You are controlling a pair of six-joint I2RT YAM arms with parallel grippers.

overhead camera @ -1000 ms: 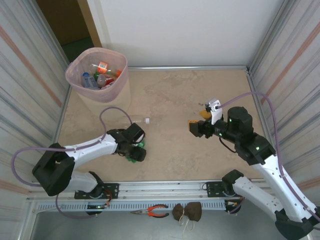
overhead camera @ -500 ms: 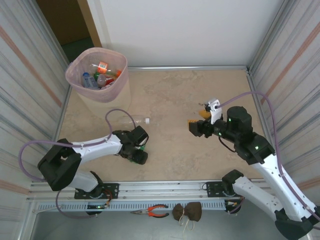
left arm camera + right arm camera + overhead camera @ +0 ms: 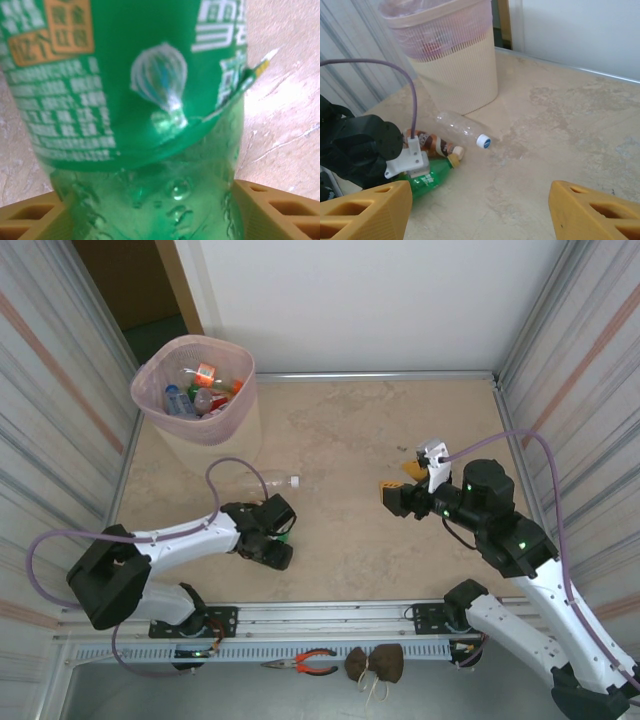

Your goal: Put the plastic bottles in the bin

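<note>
Tabletop [image 3: 340, 430]: beige marbled stone; white wall [image 3: 380, 300] behind, ribbed panels [image 3: 590, 340] at the sides.
Bin [image 3: 235, 412]: far-left corner, bottles [image 3: 200, 390] inside.
Left gripper [image 3: 276, 543]: around green bottle [image 3: 150, 100], near-left.
Right gripper [image 3: 480, 210]: spread, empty.

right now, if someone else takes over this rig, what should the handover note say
Left gripper: around the green bottle, which lies on the table. Fingers sit at both its sides; a firm grip cannot be told.
Right gripper: open and empty, above the table.
Bin: far left corner.
Done: several bottles are inside the bin.
On the table near the bin: clear bottle and brown-labelled bottle, next to the green one.
Left to do: put those three in the bin.
</note>
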